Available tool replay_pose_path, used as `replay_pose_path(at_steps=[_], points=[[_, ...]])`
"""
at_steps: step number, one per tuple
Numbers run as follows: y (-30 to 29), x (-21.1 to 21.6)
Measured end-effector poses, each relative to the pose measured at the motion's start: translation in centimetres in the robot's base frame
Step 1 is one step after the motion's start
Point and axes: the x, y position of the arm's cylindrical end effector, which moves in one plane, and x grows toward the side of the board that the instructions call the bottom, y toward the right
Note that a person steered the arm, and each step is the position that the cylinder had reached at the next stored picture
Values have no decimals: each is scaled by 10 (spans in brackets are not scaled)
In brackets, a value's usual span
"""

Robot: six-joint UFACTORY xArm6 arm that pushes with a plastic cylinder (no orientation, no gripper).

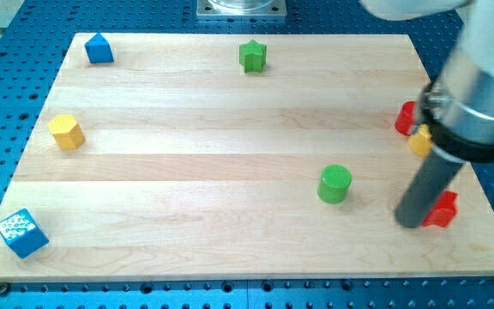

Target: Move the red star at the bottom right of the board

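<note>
Red is the colour that matters: the red star (443, 209) lies near the bottom right corner of the wooden board (187, 172), partly hidden behind my rod. My tip (411, 222) sits right against the star's left side, touching it or all but touching; the rod covers the meeting point, so I cannot tell which. No pincer is fitted on this arm, only the straight dark rod, so nothing can open, close or clamp.

Up from my tip, close to the board's right edge, a second red block (406, 118) and a yellow block (419, 142) peek out from behind the arm's body, their shapes mostly covered. To the left of my tip and a little higher stands a green cylinder (334, 184), near but apart from it. Far off to the left are a yellow block (66, 131) and a blue cube (21, 233); toward the view's top are a blue block (99, 49) and a green star (252, 56).

As I judge it, the star already rests in the bottom right area, so the job looks nearly finished; at most a small nudge toward the corner remains.
</note>
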Motion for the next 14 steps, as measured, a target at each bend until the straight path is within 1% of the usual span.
replay_pose_path(at_steps=[1, 2, 3, 4, 5, 6, 7, 9, 14], points=[[5, -12], [3, -66], [21, -97], [50, -54], [58, -28], [58, -28], [58, -51], [38, -49], [50, -21]])
